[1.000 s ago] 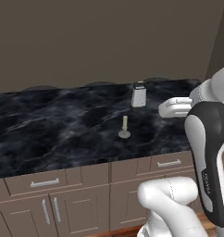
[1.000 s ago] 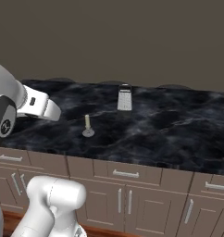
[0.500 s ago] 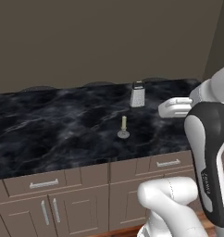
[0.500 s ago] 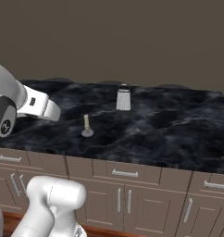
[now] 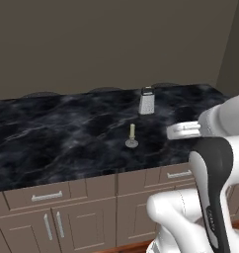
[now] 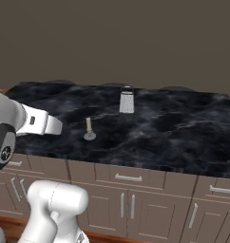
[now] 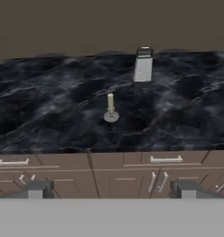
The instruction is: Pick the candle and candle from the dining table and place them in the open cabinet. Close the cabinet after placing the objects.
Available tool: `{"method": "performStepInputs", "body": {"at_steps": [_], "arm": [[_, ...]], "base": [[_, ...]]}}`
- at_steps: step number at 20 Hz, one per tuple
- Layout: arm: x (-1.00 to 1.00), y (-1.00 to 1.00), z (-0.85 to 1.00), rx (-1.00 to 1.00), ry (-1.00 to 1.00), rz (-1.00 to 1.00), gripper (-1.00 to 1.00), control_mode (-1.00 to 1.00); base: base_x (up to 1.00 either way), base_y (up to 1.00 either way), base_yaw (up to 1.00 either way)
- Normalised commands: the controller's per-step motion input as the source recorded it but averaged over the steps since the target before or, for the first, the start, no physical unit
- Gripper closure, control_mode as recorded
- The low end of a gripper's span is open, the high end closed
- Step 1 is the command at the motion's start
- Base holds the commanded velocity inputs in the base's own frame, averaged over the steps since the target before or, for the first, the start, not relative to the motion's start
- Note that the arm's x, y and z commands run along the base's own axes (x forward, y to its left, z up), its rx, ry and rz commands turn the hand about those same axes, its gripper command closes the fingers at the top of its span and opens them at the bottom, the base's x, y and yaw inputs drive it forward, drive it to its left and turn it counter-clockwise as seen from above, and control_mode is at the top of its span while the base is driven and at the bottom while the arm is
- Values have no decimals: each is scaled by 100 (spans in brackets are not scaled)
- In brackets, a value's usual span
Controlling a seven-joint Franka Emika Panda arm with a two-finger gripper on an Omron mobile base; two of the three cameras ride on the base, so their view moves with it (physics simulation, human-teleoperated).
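Nearest in the hand view, the gripper (image 7: 111, 190) had its two dark finger tips (image 7: 36, 189) set wide apart at the bottom edge, spread fully with nothing between them, hanging in front of the cabinetry rather than over the top. Just past them ran the brown drawer fronts (image 7: 167, 160) with short silver pulls, and below those the tops of lower doors. The left base view gave more of those fronts, a drawer pull (image 5: 46, 196) and two vertical door handles (image 5: 52, 225), plus the white arm (image 5: 210, 163) rising at lower right; the right base view put the arm (image 6: 26, 121) at lower left and showed a longer run of drawers (image 6: 128, 178) toward the right end. On the dining table (image 7: 49, 115), black with white veins, the slim cream candle on its round grey dish base (image 7: 111, 109) stood upright, roughly mid-depth, well apart from the front edge and apart from the gripper. It sat the same way in the left base view (image 5: 132, 135) and right base view (image 6: 89, 129). Farther back, near the rear edge, the silver-grey box grater (image 7: 143, 65) stood upright, well apart from the candle, also seen in the side views (image 5: 146, 101) (image 6: 127, 99). Only one candle could be made out on the top. Behind everything was a plain brown-grey wall (image 6: 117, 38).
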Motion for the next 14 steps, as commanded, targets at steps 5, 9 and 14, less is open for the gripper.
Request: {"method": "performStepInputs", "body": {"at_steps": [5,9,14], "arm": [[3,0,-46,-1,-21,0,-100,-100],[30,0,-31,0,-12,0,-100,-100],[44,0,-26,0,-9,0,-100,-100]], "base": [[0,0,0],[0,0,0],[0,0,0]]}}
